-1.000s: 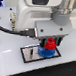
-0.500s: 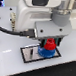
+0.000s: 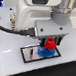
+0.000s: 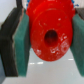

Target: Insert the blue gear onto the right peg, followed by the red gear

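Observation:
In the exterior view the blue gear (image 3: 44,52) lies flat on the white plate with a black border (image 3: 29,56). The red gear (image 3: 49,44) is right above it, touching or nearly touching. My gripper (image 3: 49,45) is shut on the red gear. The wrist view shows the red gear (image 4: 50,32) filling the space between the two green pads (image 4: 21,46), with my gripper (image 4: 50,39) closed on its rim. Its dark centre hole is visible. The right peg is hidden by the gears and the gripper.
The white arm and a black cable (image 3: 11,30) take up the exterior view's left and top. White tabletop (image 3: 63,68) surrounds the plate.

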Tool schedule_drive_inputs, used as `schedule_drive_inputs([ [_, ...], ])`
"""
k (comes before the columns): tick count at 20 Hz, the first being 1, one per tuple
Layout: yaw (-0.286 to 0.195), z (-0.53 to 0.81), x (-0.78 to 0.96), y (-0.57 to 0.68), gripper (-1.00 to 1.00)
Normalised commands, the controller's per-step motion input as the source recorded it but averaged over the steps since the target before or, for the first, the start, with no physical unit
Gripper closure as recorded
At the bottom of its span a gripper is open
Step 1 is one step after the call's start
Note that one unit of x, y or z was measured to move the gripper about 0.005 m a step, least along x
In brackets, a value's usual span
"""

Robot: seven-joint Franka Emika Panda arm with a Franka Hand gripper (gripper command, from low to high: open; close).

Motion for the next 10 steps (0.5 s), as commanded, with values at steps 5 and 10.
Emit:
schedule_drive_inputs([
  [5,0.000,0.08,0.04,-0.04,1.00],
  [10,0.000,0.10,0.02,-0.05,1.00],
])
